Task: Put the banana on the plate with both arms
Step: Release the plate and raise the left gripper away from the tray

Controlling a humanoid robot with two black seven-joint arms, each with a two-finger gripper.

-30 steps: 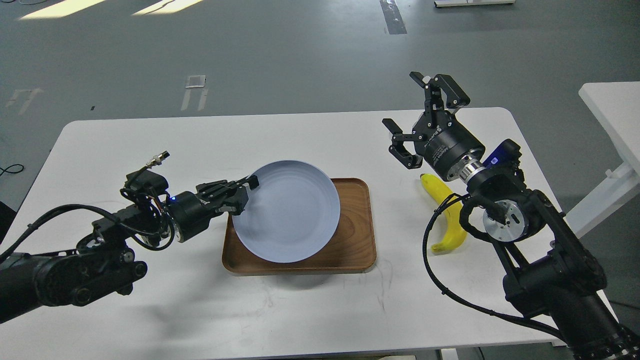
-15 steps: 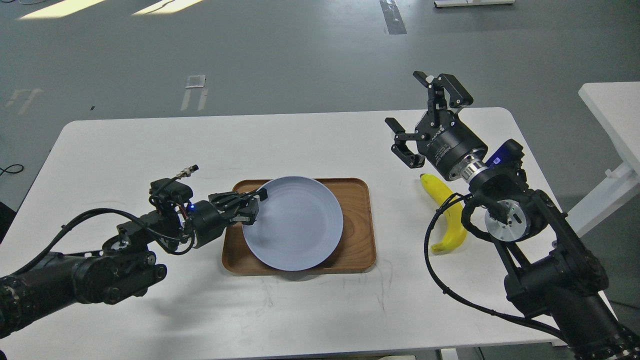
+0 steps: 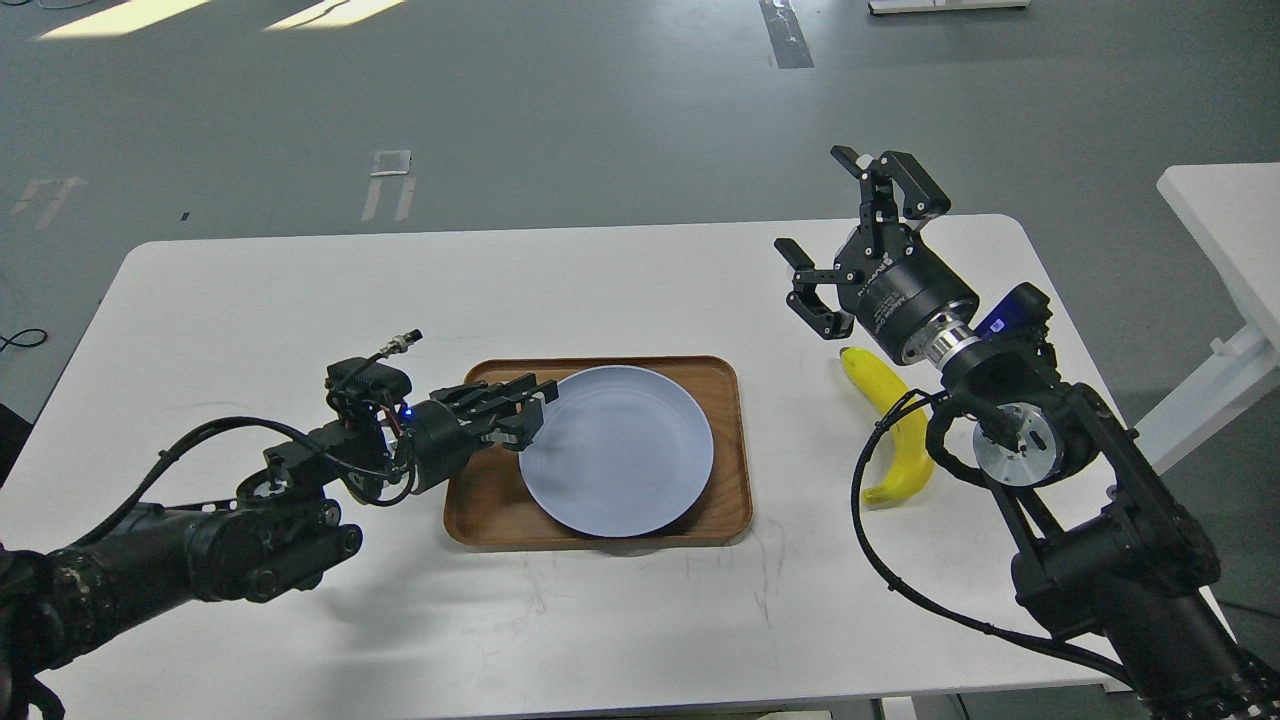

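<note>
The pale blue-grey plate [image 3: 625, 455] lies in the brown wooden tray [image 3: 722, 500], toward its right side. My left gripper [image 3: 527, 410] is at the plate's left rim, with its fingers closed on the rim. The yellow banana [image 3: 893, 420] lies on the white table [image 3: 300, 300] right of the tray, partly hidden by my right arm's wrist and cable. My right gripper [image 3: 842, 240] is open and empty, held above the table just beyond the banana's far end.
A second white table [image 3: 1225, 225] stands off to the right. My right arm's black cable [image 3: 860, 500] loops over the near end of the banana. Grey floor lies beyond the table's far edge.
My left gripper moved right and down with the plate, which went from raised and tilted to lying low in the tray. My right gripper shifted only slightly.
</note>
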